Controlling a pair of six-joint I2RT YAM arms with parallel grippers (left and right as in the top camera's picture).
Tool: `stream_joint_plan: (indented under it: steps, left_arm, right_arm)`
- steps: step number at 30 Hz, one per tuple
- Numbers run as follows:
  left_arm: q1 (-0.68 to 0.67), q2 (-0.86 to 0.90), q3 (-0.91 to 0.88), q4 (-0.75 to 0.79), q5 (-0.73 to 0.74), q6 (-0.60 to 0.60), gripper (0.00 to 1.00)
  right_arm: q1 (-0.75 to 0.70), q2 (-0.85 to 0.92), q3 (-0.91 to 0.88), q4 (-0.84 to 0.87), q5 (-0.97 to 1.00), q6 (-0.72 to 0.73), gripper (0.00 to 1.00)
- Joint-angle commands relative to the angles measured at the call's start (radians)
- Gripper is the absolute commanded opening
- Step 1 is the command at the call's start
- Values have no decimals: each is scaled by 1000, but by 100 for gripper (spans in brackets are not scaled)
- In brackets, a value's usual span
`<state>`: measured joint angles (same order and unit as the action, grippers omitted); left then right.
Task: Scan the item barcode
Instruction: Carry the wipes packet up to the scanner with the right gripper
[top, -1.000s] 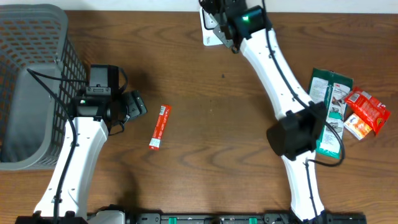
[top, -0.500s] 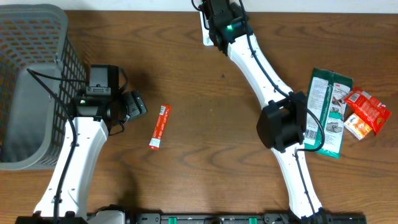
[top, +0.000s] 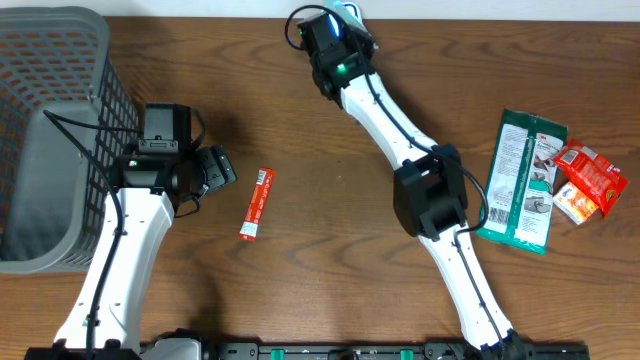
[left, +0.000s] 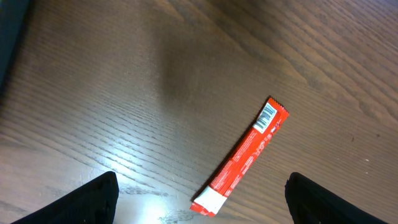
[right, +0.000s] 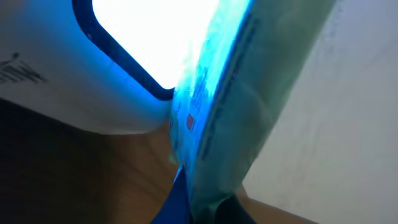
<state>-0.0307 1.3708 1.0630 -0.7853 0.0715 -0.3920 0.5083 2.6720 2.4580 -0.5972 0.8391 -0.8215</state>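
My right gripper (top: 338, 28) is at the far edge of the table, shut on the item, a pale green packet (right: 249, 93). The right wrist view shows the packet edge-on against the scanner's (right: 155, 37) glowing white window with its blue rim. From overhead only a pale sliver of the packet (top: 352, 10) shows past the wrist. Its barcode is hidden. My left gripper (top: 216, 170) hangs open over the table, nothing between its fingers. A red stick packet (left: 244, 154) lies flat just ahead of the left gripper (left: 200, 210), barcode end away from it.
A grey mesh basket (top: 60, 60) fills the far left. A green flat package (top: 525, 180) and a red snack pack (top: 588, 180) lie at the right edge. The red stick packet (top: 257, 204) lies between the arms.
My right arm has swung its gripper left along the far edge with the packet, and it now covers the white scanner in the overhead view. The left arm has not moved.
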Motion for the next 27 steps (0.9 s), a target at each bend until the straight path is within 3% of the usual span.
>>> stream_joint_plan:
  steps: [1, 7, 11, 16, 27]
  left_arm:
    - [2, -9, 21, -3, -13, 6, 87]
    - [2, -9, 21, -3, -13, 6, 87]
    - [2, -9, 21, -3, -13, 6, 87]
    - [2, -9, 21, -3, -13, 6, 87]
    - [2, -9, 21, -3, -13, 6, 87]
  right_arm:
    - [2, 7, 10, 3, -6, -25, 1]
    - [11, 6, 10, 14, 4, -96, 1]
    - [11, 6, 10, 111, 135, -212, 1]
    - [13, 6, 10, 143, 175, -215, 1]
    - [31, 6, 10, 55, 54, -178, 1]
